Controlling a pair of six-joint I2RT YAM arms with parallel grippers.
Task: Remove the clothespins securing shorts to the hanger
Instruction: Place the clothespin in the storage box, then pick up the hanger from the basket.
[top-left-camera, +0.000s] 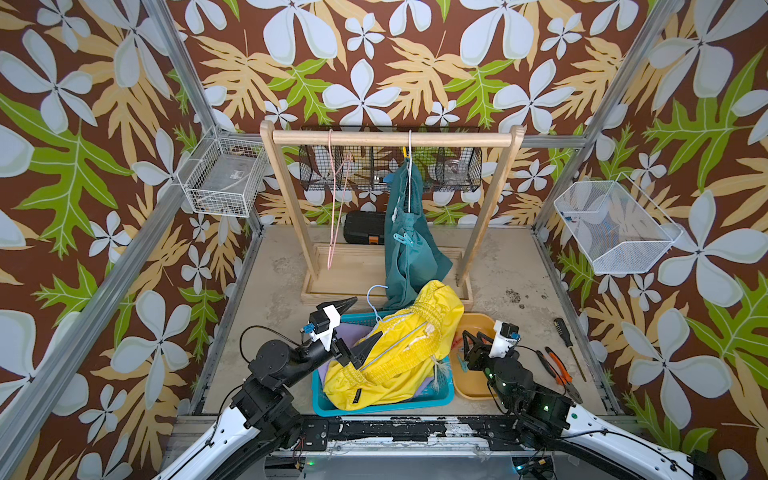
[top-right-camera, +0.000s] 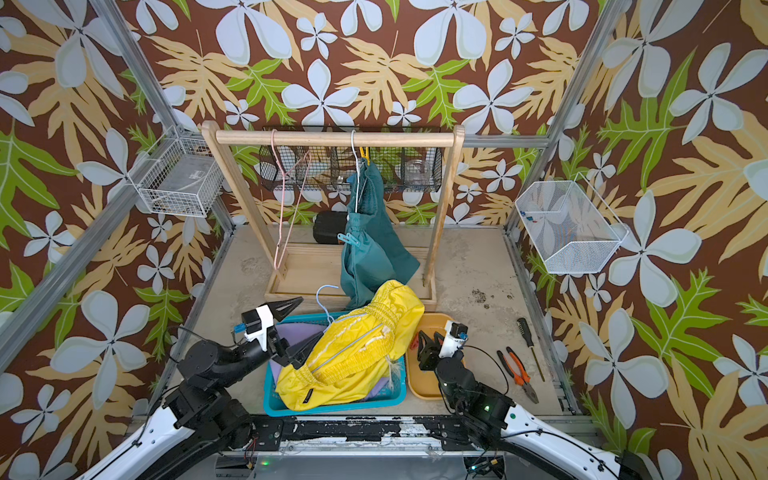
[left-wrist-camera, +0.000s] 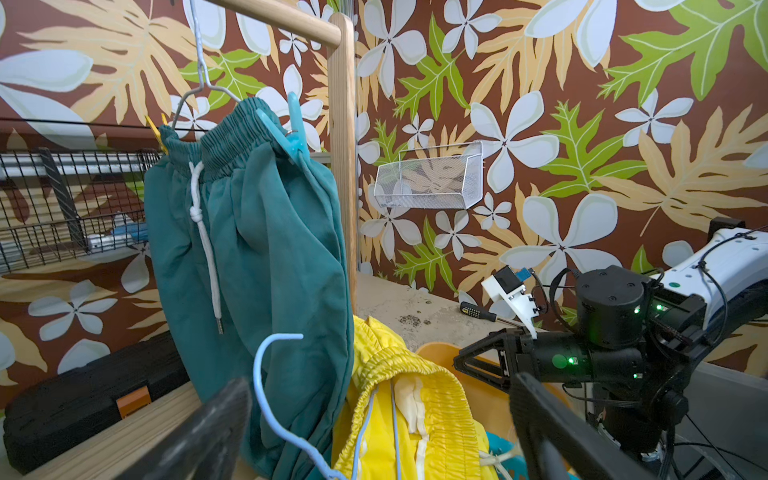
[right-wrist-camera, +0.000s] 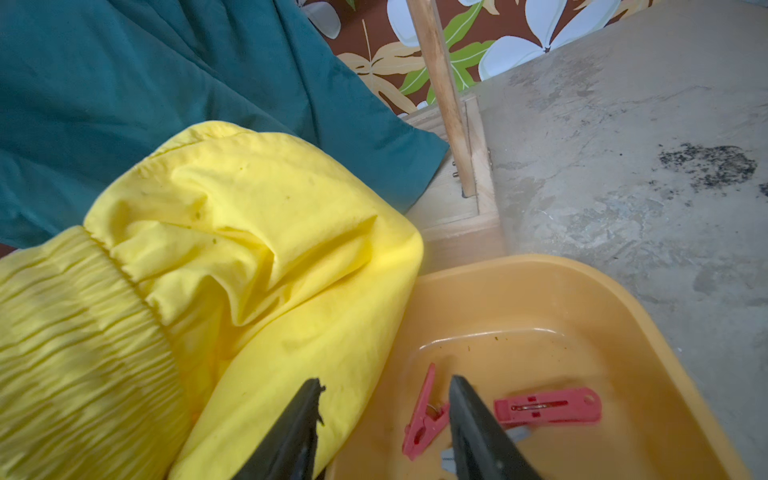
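The yellow shorts (right-wrist-camera: 257, 232) are soft crinkly cloth, the orange tub (right-wrist-camera: 602, 299) and red clothespins (right-wrist-camera: 548, 405) are smooth shiny plastic, and the rack (top-left-camera: 390, 138) is plain matt wood.

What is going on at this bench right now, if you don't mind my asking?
Two robot arms are unpegging shorts. The right gripper hangs with jaws apart over the orange tub, where two red clothespins lie. The left gripper, jaws wide, is at the yellow shorts heaped in the teal basket with a blue hanger. The teal shorts hang on the wooden rack, with a light blue clothespin and a yellow clothespin on them.
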